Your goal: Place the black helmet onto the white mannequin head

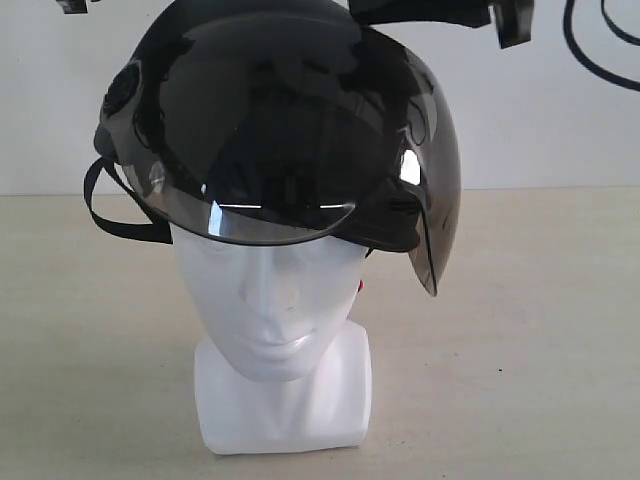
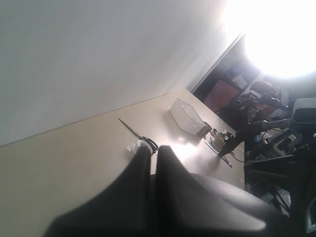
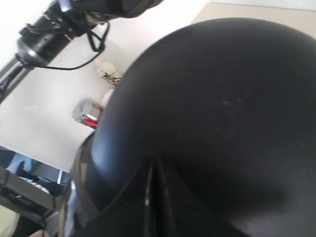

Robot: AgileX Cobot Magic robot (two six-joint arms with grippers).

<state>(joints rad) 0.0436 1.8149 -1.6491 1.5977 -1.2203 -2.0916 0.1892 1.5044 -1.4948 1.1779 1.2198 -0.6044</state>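
1. The black helmet (image 1: pixel 260 12) sits on top of the white mannequin head (image 1: pixel 275 300), covering the crown down to the forehead. The face below it is bare.
2. The helmet's smoky visor (image 1: pixel 300 150) is across the front. Its lower edge runs along the brow, and one side of it hangs lower past the cheek, on the right of the exterior view.
3. A black chin strap (image 1: pixel 105 210) loops loose on the other side of the helmet, beside the temple.
4. The head stands upright on its squarish base (image 1: pixel 285 410) on the pale table (image 1: pixel 520 350).
5. My left gripper (image 2: pixel 154 150) is closed, its two fingers pressed together with nothing between them. Beyond its tips I see the tabletop and, further off, a clear plastic box (image 2: pixel 186 116).
6. My right gripper (image 3: pixel 152 165) is closed too, with its fingers side by side and empty.
7. My right fingertips lie close over the helmet's matte black dome, which fills most of that wrist view. I cannot tell whether they touch the shell.
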